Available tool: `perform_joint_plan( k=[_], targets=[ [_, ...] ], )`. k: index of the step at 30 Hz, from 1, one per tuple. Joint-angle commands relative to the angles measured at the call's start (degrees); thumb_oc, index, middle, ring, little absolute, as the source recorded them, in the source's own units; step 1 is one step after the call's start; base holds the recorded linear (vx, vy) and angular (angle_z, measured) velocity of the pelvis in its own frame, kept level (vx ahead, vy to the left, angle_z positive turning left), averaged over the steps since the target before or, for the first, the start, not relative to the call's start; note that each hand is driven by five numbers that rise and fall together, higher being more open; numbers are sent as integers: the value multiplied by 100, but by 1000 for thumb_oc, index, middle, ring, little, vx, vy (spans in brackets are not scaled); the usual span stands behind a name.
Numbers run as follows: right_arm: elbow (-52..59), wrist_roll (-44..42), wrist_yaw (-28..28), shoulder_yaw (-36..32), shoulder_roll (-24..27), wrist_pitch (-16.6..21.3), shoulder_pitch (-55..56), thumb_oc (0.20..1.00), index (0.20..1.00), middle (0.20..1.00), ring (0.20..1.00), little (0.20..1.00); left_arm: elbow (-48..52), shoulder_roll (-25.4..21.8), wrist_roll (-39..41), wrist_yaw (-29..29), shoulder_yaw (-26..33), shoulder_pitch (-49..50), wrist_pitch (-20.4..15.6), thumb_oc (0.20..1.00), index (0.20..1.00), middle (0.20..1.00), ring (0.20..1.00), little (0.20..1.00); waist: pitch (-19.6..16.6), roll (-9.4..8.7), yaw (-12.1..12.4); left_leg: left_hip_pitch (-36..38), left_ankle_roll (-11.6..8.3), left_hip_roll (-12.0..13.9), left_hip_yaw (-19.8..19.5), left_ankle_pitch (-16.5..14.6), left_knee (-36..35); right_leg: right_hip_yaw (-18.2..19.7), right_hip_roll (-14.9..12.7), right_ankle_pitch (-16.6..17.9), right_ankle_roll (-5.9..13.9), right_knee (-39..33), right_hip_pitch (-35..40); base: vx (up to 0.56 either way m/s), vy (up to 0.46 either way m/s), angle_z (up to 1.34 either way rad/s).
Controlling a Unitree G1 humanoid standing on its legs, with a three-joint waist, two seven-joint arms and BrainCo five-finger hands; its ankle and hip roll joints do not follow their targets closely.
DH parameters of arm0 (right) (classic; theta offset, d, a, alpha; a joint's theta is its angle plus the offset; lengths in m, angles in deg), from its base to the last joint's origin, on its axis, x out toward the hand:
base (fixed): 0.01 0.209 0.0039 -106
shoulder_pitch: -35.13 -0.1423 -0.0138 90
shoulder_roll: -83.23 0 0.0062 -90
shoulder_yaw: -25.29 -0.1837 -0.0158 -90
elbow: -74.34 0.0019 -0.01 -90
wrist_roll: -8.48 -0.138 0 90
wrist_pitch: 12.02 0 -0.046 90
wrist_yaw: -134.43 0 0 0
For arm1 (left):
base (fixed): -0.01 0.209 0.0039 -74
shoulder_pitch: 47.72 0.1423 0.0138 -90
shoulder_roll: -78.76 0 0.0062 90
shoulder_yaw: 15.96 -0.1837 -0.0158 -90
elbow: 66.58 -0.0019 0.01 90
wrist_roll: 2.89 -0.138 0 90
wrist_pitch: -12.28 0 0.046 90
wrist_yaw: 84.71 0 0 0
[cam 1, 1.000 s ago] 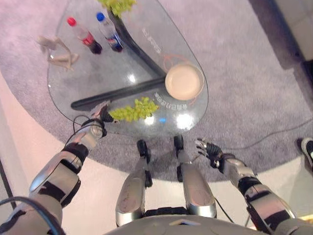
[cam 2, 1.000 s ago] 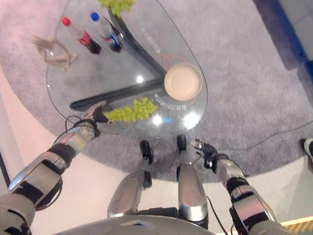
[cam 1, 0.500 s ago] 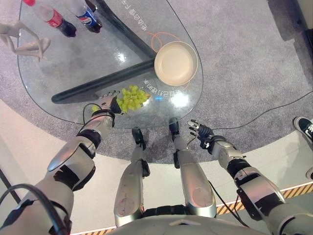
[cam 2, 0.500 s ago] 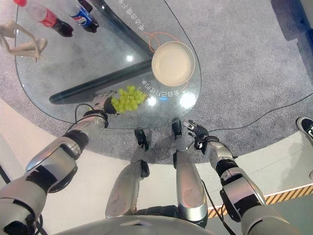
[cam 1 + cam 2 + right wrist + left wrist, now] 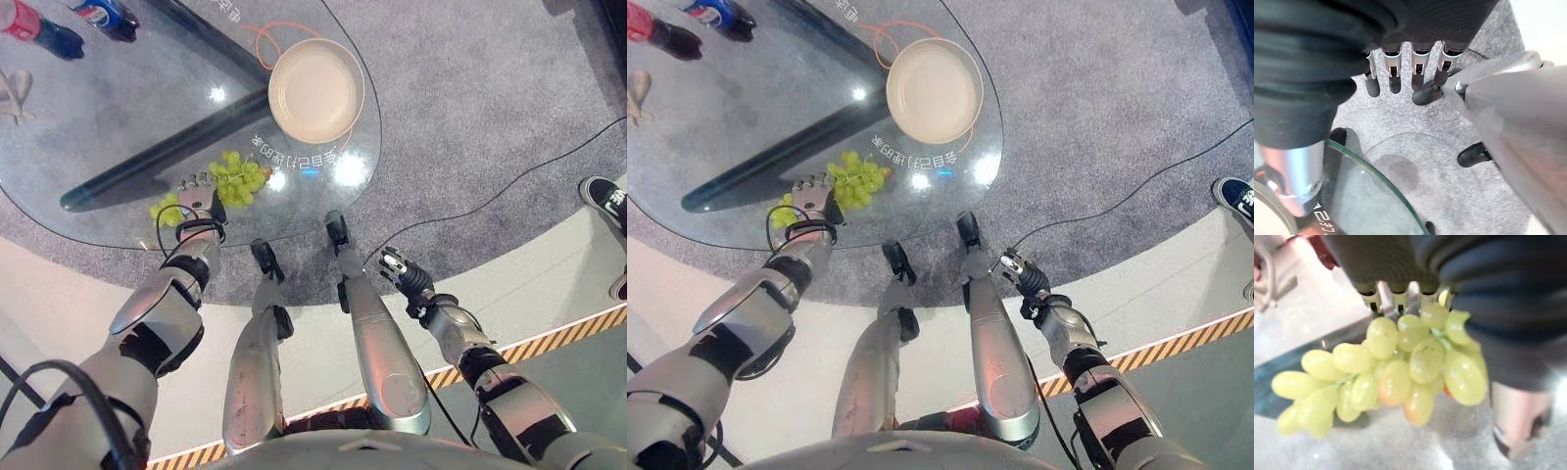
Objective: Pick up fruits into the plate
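Left hand (image 5: 1400,296) fingers spread open around green grape bunch (image 5: 1396,369). Bunch lies close before hand, on glass table (image 5: 1376,450). Pale figurine (image 5: 1273,276) beyond.

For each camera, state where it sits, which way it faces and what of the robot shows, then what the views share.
Left eye view: on the head, facing down at the glass table, plate and grapes; both arms show.
Right eye view: beside it, same scene; right hand hangs off the table.
Left wrist view: along the left hand, open at the grapes.
Right wrist view: along the right hand's relaxed fingers, towards carpet and the table's edge.
Shared: the grapes appear in both eye views and the left wrist view.
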Motion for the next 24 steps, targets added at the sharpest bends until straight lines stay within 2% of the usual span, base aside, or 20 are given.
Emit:
perform_joint_plan(
  k=[1,5,12,17,24],
  targets=[
    [208,-371,178,6,-245,116,105,1000,1000,1000,1000,1000,-468,35,-344,265,145,-120,282,200,200,200,200,200,-103,-354,-5,-459,-73,-43,-362,-1012,1209,-199,296,-797,-66,1004,-354,-27,-32,-3],
    [255,-588,262,27,-293,131,79,1000,1000,1000,1000,1000,-573,-5,-288,332,153,-259,359,200,200,200,200,200,-103,-423,-24,-641,-90,-33,-375,-1026,1301,-197,324,-771,-70,1052,-526,-36,-47,-1],
    [263,-734,336,-4,-337,113,98,1000,1000,1000,1000,1000,-660,-66,-159,417,197,-326,229,200,200,200,200,200,-103,-459,-11,-701,-94,-23,-424,-1017,1278,-198,357,-757,-85,1055,-587,-14,-32,1],
    [233,-709,360,1,-344,124,56,1000,1000,1000,1000,1000,-682,-106,78,475,267,-311,53,200,200,200,200,200,-103,-437,24,-560,-111,-7,-447,-977,1152,-203,374,-773,-85,1015,-466,-9,3,3],
    [110,-575,413,-46,-309,121,30,1000,1000,1000,1000,1000,-661,-156,567,556,447,-194,-385,200,200,200,200,200,-103,-356,95,-157,-123,17,-476,-920,902,-195,379,-828,-80,929,-105,10,34,2]
  ],
)
